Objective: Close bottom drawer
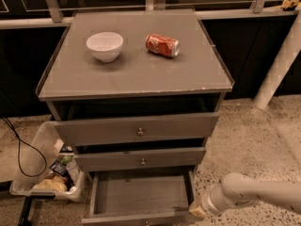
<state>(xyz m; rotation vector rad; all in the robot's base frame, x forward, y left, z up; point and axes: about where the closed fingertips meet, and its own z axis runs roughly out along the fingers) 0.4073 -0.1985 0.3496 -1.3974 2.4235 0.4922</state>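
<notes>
The bottom drawer (141, 195) of the grey cabinet is pulled far out, and its plank floor shows bare. Its slim front panel (117, 219) lies at the lower edge of the view, with the small knob (146, 223) barely in sight. My gripper (197, 211) is at the end of the white arm (254, 194), which comes in from the right. It sits low beside the drawer's right front corner, close to or touching it. The middle drawer (141, 159) and the top drawer (136, 128) each stand slightly out.
A white bowl (105, 45) and a red soda can (162, 45) on its side rest on the cabinet top (136, 74). A clear bin (44, 173) of snacks and a black cable (19, 147) are on the floor at the left. A white post (277, 69) stands at the right.
</notes>
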